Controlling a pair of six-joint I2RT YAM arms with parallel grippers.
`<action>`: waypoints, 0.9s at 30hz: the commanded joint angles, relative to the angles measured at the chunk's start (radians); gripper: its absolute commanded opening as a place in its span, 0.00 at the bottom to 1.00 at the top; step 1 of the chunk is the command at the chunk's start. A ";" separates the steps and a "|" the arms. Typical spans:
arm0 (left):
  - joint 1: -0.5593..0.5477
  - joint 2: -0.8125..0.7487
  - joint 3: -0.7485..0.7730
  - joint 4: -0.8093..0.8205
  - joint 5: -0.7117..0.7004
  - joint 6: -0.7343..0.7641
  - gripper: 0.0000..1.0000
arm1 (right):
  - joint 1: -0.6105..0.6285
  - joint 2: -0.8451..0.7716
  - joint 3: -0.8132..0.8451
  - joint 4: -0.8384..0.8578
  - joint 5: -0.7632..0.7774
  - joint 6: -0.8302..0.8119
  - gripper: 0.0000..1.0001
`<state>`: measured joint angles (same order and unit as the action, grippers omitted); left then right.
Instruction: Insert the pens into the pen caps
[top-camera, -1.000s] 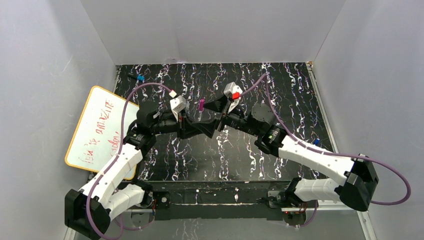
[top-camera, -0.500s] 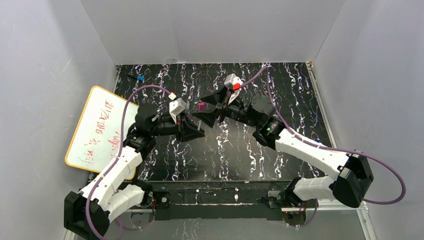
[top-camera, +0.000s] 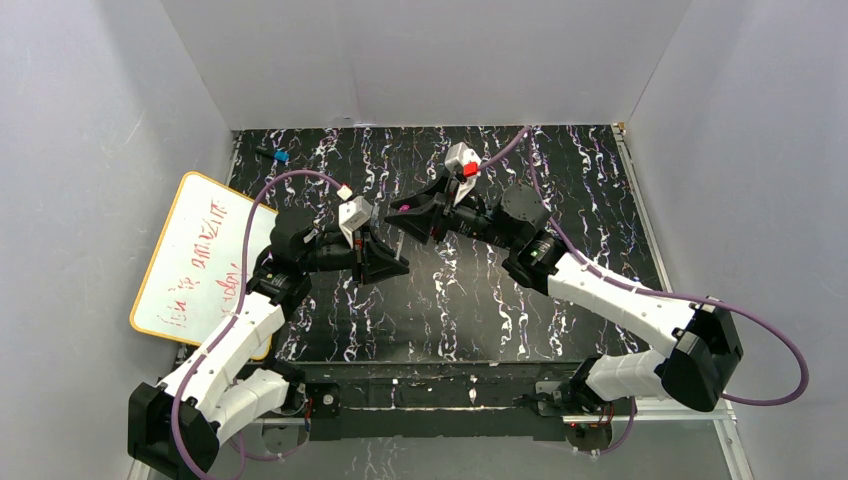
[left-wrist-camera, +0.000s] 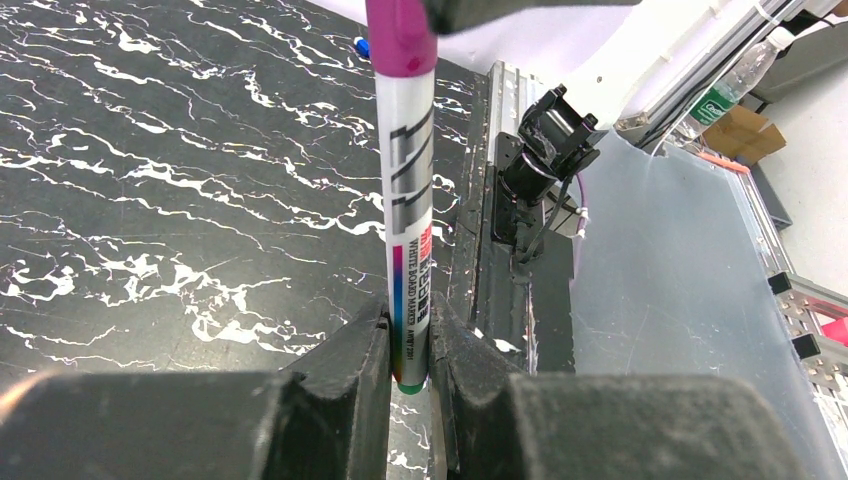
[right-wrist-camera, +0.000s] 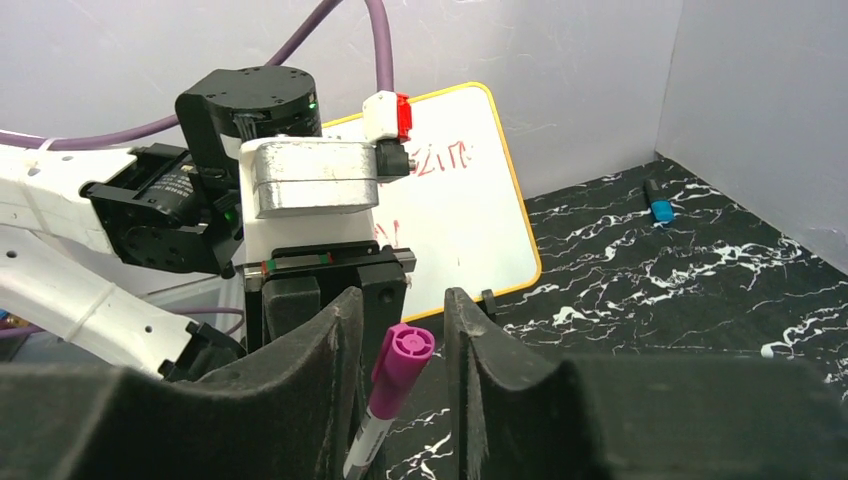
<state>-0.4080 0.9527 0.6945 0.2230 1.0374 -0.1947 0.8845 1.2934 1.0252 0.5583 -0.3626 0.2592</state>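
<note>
A white-barrelled pen (left-wrist-camera: 408, 200) with a greenish end stands upright in my left gripper (left-wrist-camera: 408, 345), which is shut on its lower barrel. A magenta pen cap (left-wrist-camera: 400, 40) sits on the pen's top end. In the right wrist view that pen cap (right-wrist-camera: 400, 365) lies between the fingers of my right gripper (right-wrist-camera: 400, 330), with a narrow gap on each side, so the jaws stand open. From above, the pen cap (top-camera: 405, 207) shows at the right gripper (top-camera: 402, 214), just up and right of the left gripper (top-camera: 392, 264). No other pen or cap shows at the grippers.
A whiteboard (top-camera: 195, 265) with an orange rim leans at the left edge of the black marbled table (top-camera: 480, 300). A short black object with a blue tip (top-camera: 272, 155) lies at the far left corner. Another small blue thing (top-camera: 632, 283) sits by the right arm. Grey walls enclose the table.
My right gripper has lifted off the left gripper, moved to the capped end of the pen, and its jaws have narrowed round the cap. The left gripper drew back slightly, still gripping the pen.
</note>
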 joint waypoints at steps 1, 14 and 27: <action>0.000 -0.008 -0.010 -0.004 0.014 0.013 0.00 | -0.004 -0.005 0.056 0.049 -0.016 0.005 0.40; 0.000 -0.008 -0.005 -0.012 0.001 0.023 0.00 | -0.005 0.012 0.088 0.000 -0.043 0.006 0.01; 0.003 -0.038 0.038 -0.096 -0.023 0.102 0.00 | -0.005 0.009 0.060 -0.110 -0.085 -0.013 0.01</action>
<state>-0.4080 0.9482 0.6949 0.1707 1.0168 -0.1150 0.8837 1.3174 1.0798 0.4950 -0.4232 0.2905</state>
